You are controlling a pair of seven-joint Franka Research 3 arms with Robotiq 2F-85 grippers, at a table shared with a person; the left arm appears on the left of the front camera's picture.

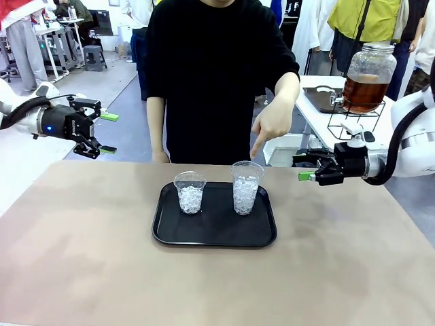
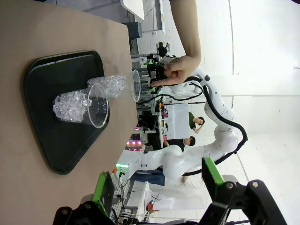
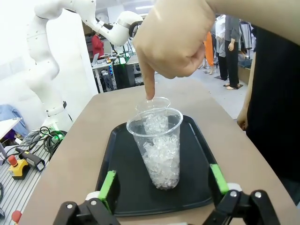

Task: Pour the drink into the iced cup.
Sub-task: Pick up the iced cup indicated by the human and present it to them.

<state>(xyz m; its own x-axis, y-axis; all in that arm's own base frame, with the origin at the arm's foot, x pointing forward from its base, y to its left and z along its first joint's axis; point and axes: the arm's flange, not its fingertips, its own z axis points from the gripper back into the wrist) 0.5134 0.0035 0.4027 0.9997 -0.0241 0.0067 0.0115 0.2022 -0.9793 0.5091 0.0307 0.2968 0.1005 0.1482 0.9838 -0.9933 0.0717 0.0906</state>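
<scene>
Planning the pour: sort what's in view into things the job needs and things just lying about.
Job: drink in the jar; taller iced cup, which the person's hand points at; left pincer and right pincer, both open.
Lying about: shorter iced cup; tray under both cups; jar's wire stand.

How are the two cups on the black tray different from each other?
The cup on the robot's left is shorter; the cup on the right is taller. The ice in the taller cup stacks higher than in the shorter cup. The person's hand points a finger down at the taller cup, not the shorter one. Both are clear, stand upright on the tray, and hold ice but no drink yet.
</scene>
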